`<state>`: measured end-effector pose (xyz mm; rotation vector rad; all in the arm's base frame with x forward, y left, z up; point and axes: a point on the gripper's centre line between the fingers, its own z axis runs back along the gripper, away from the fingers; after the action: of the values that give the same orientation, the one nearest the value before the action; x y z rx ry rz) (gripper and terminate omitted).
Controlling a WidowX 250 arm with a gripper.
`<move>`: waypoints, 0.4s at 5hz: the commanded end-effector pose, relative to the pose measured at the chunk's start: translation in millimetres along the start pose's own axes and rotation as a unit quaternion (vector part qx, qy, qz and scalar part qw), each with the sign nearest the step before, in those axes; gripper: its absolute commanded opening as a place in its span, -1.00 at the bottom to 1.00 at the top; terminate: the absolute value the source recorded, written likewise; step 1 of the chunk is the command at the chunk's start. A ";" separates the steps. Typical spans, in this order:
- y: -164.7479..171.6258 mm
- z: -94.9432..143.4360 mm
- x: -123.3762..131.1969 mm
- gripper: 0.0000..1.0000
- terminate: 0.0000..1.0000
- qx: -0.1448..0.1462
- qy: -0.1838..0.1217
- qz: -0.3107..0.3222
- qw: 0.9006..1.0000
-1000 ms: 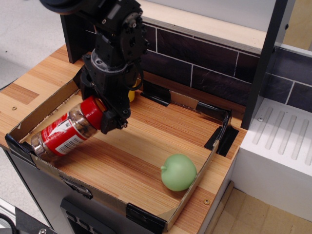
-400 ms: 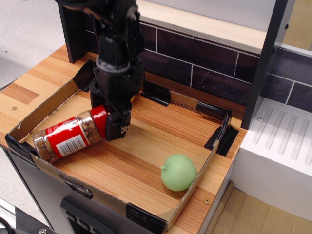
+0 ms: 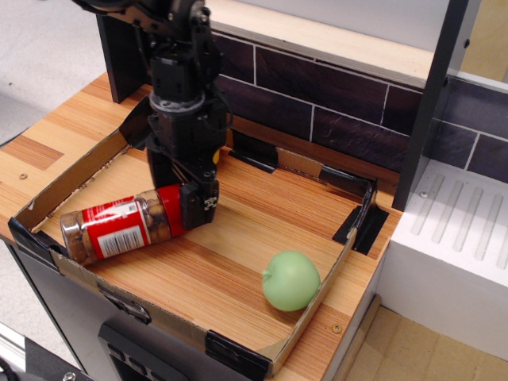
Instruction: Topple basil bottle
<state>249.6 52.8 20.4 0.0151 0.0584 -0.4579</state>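
Observation:
The basil bottle [image 3: 117, 228] is a clear jar with a red cap and a red-and-white label. It lies on its side at the front left of the cardboard tray [image 3: 313, 302], cap pointing right, bottom toward the left corner. My black gripper [image 3: 181, 202] stands over the cap end with a finger on each side of the red cap; I cannot tell whether it still grips the cap. A sliver of yellow [image 3: 215, 156], likely the yellow pepper, shows behind the gripper, mostly hidden.
A green round fruit [image 3: 290, 280] sits near the tray's front right wall. A dark tiled wall [image 3: 333, 111] runs along the back. A black post [image 3: 427, 103] and a white ribbed rack [image 3: 468, 230] stand to the right.
The bottle went from tilted, with its cap end raised, to lying flat on the tray floor. The gripper came down and shifted slightly right with the cap.

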 end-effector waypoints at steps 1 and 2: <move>6.7 49.7 -7.5 1.00 -1.00 0.023 -0.054 0.038 0.998; 7.4 70.0 -1.8 1.00 -1.00 0.019 -0.069 0.105 0.992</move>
<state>260.4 52.4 67.6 0.0088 -0.0376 -0.2551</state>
